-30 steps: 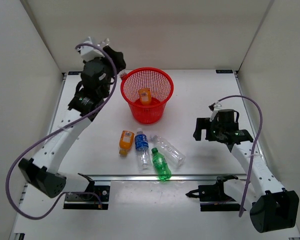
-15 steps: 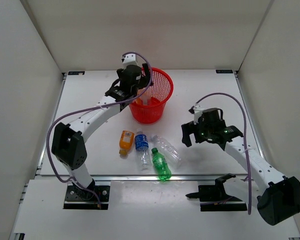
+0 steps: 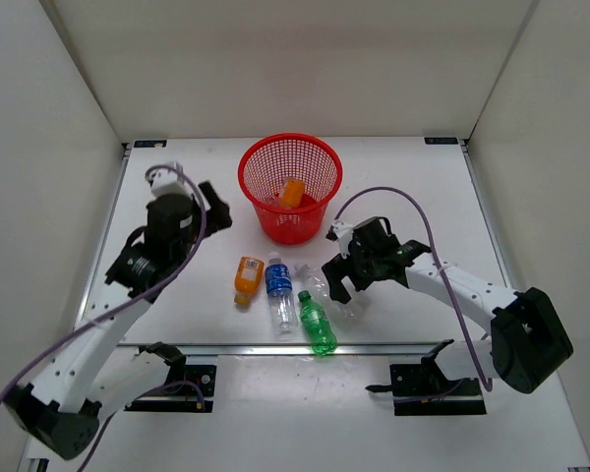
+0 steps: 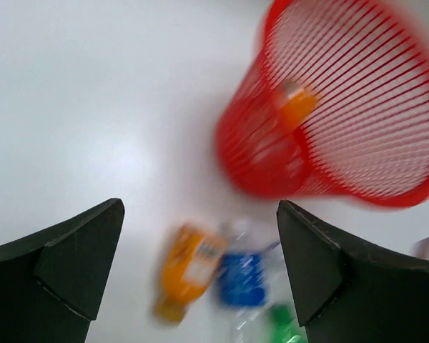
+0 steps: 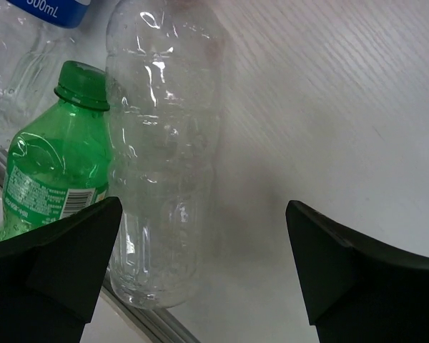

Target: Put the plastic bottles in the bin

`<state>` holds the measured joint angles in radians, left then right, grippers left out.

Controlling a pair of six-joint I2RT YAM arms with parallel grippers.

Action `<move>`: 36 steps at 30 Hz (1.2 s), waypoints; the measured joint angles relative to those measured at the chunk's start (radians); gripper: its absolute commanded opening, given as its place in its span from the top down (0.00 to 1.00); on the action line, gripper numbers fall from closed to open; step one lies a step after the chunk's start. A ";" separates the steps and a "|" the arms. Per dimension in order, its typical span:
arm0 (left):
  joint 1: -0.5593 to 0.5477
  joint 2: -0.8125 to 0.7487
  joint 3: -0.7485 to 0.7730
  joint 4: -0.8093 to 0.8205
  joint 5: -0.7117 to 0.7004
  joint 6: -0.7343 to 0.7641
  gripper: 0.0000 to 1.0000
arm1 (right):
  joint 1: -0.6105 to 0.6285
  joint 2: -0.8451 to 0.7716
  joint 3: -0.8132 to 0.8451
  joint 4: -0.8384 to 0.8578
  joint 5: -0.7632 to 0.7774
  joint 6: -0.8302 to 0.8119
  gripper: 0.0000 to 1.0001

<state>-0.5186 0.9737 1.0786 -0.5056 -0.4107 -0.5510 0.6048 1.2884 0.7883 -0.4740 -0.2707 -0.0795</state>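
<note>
The red mesh bin [image 3: 265, 149] stands at the table's back middle with an orange bottle [image 3: 291, 192] tilted inside it. In front lie an orange bottle [image 3: 248, 278], a blue-label bottle [image 3: 279, 292], a green bottle [image 3: 317, 323] and a plain clear bottle [image 3: 334, 297]. My left gripper [image 3: 219, 208] hangs open and empty left of the bin [image 4: 343, 136], above the blurred orange bottle [image 4: 186, 268]. My right gripper [image 3: 336, 278] is open low over the clear bottle [image 5: 164, 157], which lies nearer its left finger, with the green bottle [image 5: 50, 179] beside it.
White walls close in the table on three sides. A metal rail [image 3: 374, 347] runs along the near edge, just in front of the green and clear bottles. Both arm bases are bolted below it.
My left arm went over the bin, opened, and has swung back to the left. The orange bottle inside the bin has tipped. My right arm moved left and down onto the clear bottle.
</note>
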 measured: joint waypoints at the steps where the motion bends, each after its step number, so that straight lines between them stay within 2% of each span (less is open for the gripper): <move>1: 0.020 -0.053 -0.061 -0.053 0.004 -0.014 0.01 | 0.003 0.014 0.000 0.012 -0.003 0.000 0.05; 6: 0.090 -0.223 -0.274 -0.305 0.057 -0.082 0.01 | 0.020 0.085 -0.001 0.061 -0.010 0.001 0.08; 11: 0.114 -0.352 -0.335 -0.401 0.105 -0.144 0.01 | 0.042 0.150 -0.007 0.113 0.012 0.020 0.25; 12: 0.114 -0.360 -0.335 -0.406 0.111 -0.149 0.01 | 0.042 0.152 -0.015 0.131 0.014 0.027 0.31; 13: 0.113 -0.361 -0.335 -0.409 0.116 -0.151 0.02 | 0.042 0.151 -0.023 0.143 0.014 0.034 0.46; 16: 0.111 -0.332 -0.335 -0.417 0.121 -0.153 0.01 | 0.026 0.126 -0.050 0.185 0.014 0.061 0.75; 21: 0.115 -0.278 -0.335 -0.405 0.134 -0.135 0.01 | -0.093 -0.075 -0.100 0.142 0.039 0.145 0.81; 25: 0.125 -0.237 -0.335 -0.351 0.156 -0.115 0.02 | -0.284 -0.327 -0.098 0.046 0.058 0.183 0.85; 28: 0.127 -0.184 -0.332 -0.302 0.177 -0.101 0.01 | -0.430 -0.417 -0.012 -0.063 0.060 0.179 0.86; 30: 0.127 -0.145 -0.330 -0.271 0.188 -0.093 0.01 | -0.480 -0.384 0.126 -0.103 0.054 0.180 0.87; 32: 0.130 -0.122 -0.328 -0.257 0.193 -0.086 0.01 | -0.468 -0.311 0.274 -0.105 0.047 0.180 0.84; 36: 0.140 -0.118 -0.325 -0.252 0.195 -0.079 0.01 | -0.317 -0.075 0.579 -0.025 0.054 0.163 0.82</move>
<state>-0.3790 0.8555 0.7532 -0.7574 -0.2153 -0.6300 0.2882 1.2133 1.3674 -0.4992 -0.2169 0.0834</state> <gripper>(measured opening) 0.990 0.512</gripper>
